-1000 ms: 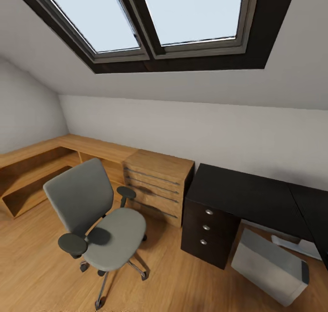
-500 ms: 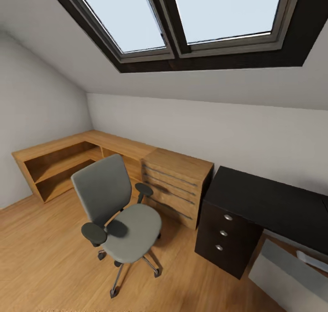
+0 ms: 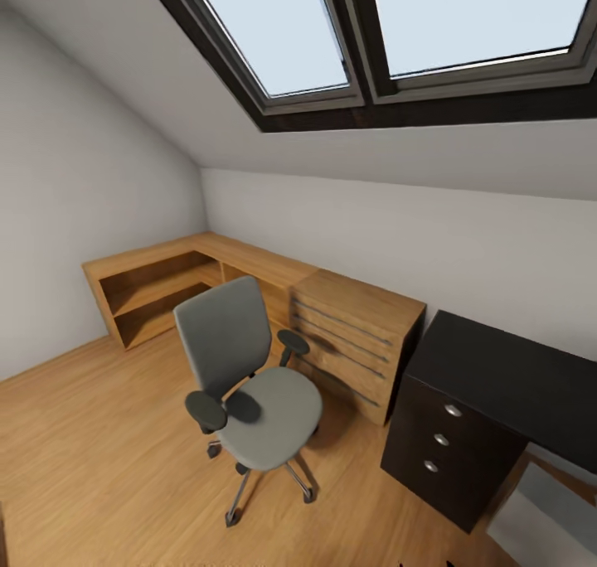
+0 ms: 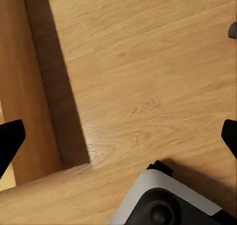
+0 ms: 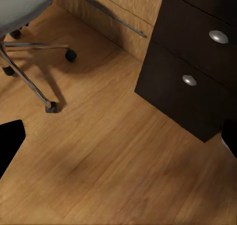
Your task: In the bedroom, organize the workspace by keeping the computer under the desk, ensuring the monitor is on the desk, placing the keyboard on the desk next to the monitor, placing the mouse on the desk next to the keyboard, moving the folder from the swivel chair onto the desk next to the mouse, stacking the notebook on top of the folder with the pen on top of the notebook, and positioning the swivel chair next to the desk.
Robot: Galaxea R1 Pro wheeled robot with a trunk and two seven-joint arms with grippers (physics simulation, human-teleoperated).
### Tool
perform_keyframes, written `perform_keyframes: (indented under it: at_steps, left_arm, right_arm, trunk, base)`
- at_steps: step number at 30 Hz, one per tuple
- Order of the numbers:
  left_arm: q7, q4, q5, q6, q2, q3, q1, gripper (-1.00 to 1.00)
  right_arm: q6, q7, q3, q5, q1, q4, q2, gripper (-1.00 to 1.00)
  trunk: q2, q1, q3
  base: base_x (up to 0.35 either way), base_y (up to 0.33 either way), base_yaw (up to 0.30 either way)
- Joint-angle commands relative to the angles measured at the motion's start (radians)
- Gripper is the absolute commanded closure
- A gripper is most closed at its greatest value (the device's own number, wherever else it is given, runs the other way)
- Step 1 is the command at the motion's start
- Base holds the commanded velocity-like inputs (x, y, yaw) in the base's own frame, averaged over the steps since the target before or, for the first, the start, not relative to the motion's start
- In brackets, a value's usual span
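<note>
Pretty bright overall, soft daylight coming in from the skylight at 12 o'clock in the head view, pale blue with no glare. Walls are evenly lit, nothing blown out. The swivel chair drops a faint soft shadow on the wooden floor toward 5 o'clock. Strong wide-angle stretch: window frames and wall lines splay out toward the edges. The black desk has only a dull sheen. The left wrist view has a hard dark shadow band on the floor; the right wrist view is sharp, with thin chair-leg shadows.
</note>
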Motion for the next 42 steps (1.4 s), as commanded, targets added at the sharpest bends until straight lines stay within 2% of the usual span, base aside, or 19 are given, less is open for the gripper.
perform_keyframes:
  at_steps: [1,6,15,25,42]
  left_arm:
    - [0.007,0.001,0.005,-0.019,0.0,-0.009,-0.001,-1.0]
    - [0.006,0.003,0.006,-0.041,-0.001,-0.01,-0.001,-1.0]
    - [0.006,0.003,0.004,-0.046,-0.002,-0.012,-0.001,-1.0]
    - [0.006,0.003,0.001,-0.047,-0.005,-0.014,-0.001,-1.0]
    - [0.004,0.003,-0.005,-0.046,-0.006,-0.016,-0.001,-1.0]
  right_arm:
    - [-0.001,-0.011,0.009,0.0,0.0,-0.001,-0.001,-1.0]
    - [-0.014,-0.012,0.011,0.001,-0.001,0.006,0.0,-1.0]
    - [-0.126,-0.014,0.013,0.002,0.001,0.045,0.005,-1.0]
    - [-0.194,-0.115,0.015,0.004,0.001,0.053,0.013,-1.0]
    - [-0.21,-0.133,0.015,0.006,0.002,0.053,0.019,-1.0]
  trunk:
    - [-0.002,0.001,-0.002]
    - [-0.002,0.001,-0.002]
    - [-0.002,0.001,-0.002]
    - [-0.002,0.001,-0.002]
    - [-0.002,0.001,-0.005]
  base:
    - [0.0,0.0,0.285]
    - [0.0,0.0,0.287]
    - [0.0,0.0,0.288]
    - [0.0,0.0,0.289]
    - [0.0,-0.002,0.287]
